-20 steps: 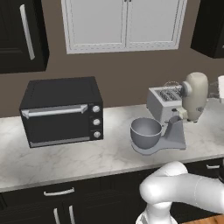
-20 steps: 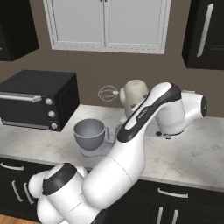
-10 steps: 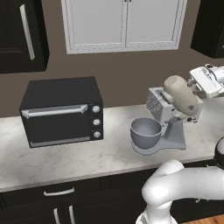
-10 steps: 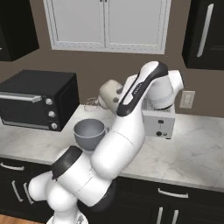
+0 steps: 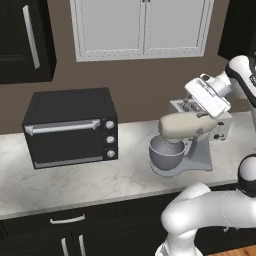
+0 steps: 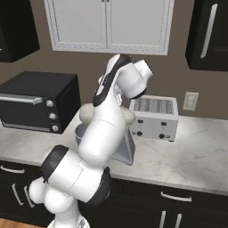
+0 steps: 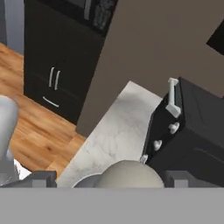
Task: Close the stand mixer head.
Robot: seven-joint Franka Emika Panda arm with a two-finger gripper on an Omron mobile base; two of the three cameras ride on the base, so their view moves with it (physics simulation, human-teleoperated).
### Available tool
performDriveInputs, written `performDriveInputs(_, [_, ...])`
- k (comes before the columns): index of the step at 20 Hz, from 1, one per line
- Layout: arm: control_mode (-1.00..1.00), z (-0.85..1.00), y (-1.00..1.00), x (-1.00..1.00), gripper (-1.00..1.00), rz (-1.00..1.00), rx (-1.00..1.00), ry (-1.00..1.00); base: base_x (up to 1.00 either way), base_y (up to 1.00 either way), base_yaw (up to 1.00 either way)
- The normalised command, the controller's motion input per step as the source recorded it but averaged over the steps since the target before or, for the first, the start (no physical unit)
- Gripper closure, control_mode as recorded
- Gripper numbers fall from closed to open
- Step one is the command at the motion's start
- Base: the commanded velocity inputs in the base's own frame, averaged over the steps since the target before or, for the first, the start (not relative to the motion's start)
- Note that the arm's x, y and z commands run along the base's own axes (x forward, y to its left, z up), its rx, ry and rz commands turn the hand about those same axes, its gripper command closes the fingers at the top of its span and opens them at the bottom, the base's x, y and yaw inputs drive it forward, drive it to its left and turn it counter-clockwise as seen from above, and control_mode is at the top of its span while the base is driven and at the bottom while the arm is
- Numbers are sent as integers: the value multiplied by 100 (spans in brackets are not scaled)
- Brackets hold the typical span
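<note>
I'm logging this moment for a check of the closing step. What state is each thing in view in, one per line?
Rounded cream-beige stand mixer head: tipped down, level over the bowl.
Grey metal bowl: upright on the mixer base.
Black toaster oven: door shut.
Boxy silver toaster: upright, slots empty.
White upper cabinet: doors shut.
Gripper: on the head's rear; jaws hidden.

stand mixer head [image 5: 184, 127] over the bowl [image 5: 166, 152] — toaster oven [image 5: 71, 127] left, toaster [image 6: 153, 117] behind.

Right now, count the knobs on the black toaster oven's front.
3, stacked down the toaster oven front's right edge: top knob, middle knob, bottom knob.
</note>
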Motion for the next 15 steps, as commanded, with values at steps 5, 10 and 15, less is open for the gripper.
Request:
performDriveInputs(5, [-100,14,59,-25,-100,-1,-35,-36,0,0,0])
performDriveInputs(10, [-100,6,7,-28,-100,-15,-27,-24,0,0,0])
performDriveInputs(15, [-100,0,0,-8,-100,-1,-1,-1,0,0,0])
